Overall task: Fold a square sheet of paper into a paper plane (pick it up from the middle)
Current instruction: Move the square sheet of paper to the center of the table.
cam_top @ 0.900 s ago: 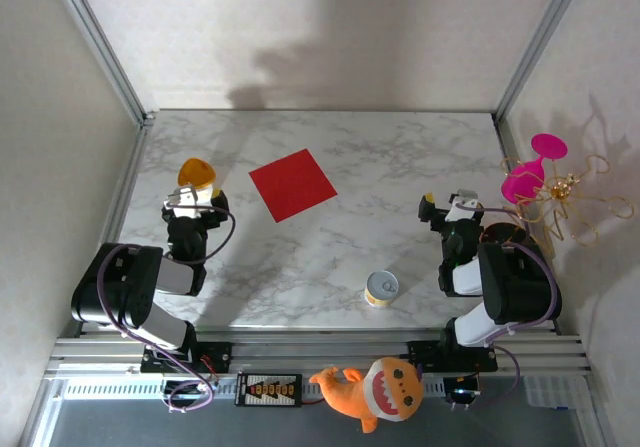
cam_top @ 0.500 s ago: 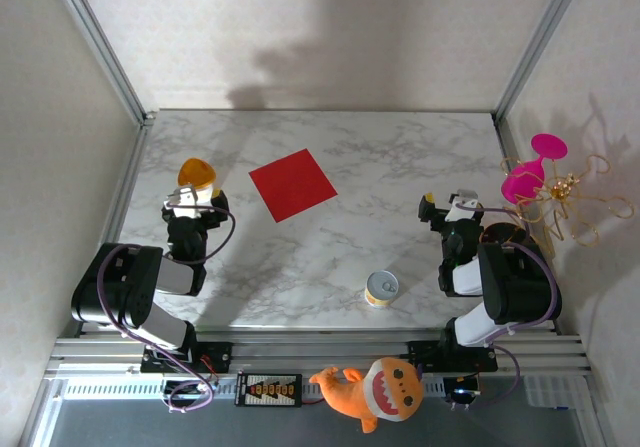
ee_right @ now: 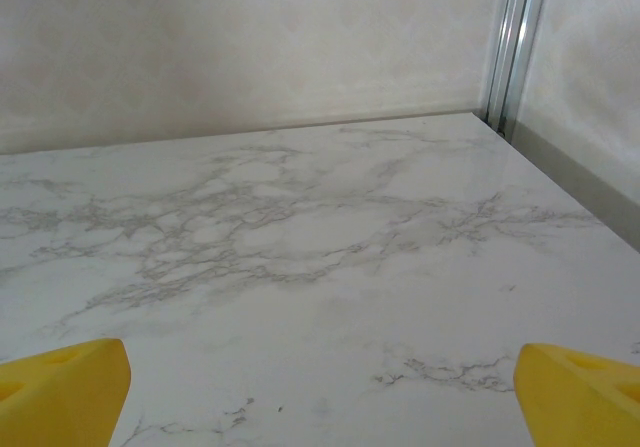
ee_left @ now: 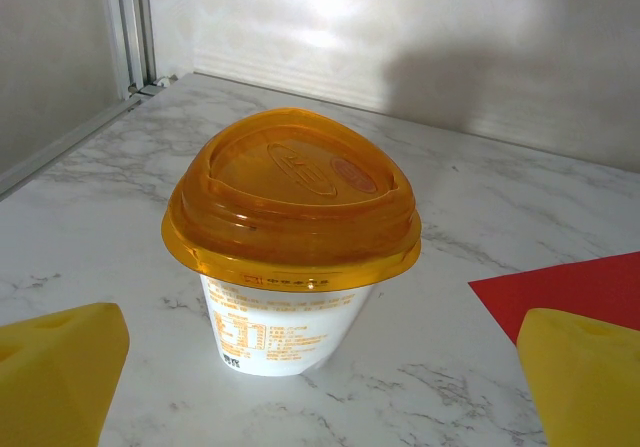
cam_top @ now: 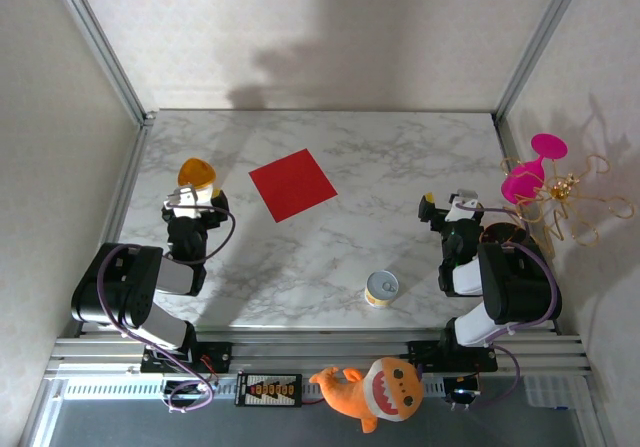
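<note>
Left pincer [ee_left: 320,367], right pincer [ee_right: 320,387] released over veined marble table [cam_top: 400,167]; flat red square sheet of paper [cam_top: 292,185].

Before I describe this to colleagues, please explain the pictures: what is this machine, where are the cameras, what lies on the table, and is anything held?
These are two robot arms at the near edge of a marble table. One picture looks down from above; the other two come from wrist cameras, with yellow fingertips in the bottom corners. On the table: a flat red square sheet of paper, an orange-lidded cup and a small yellow tin. The left gripper and right gripper are open, holding nothing.
</note>
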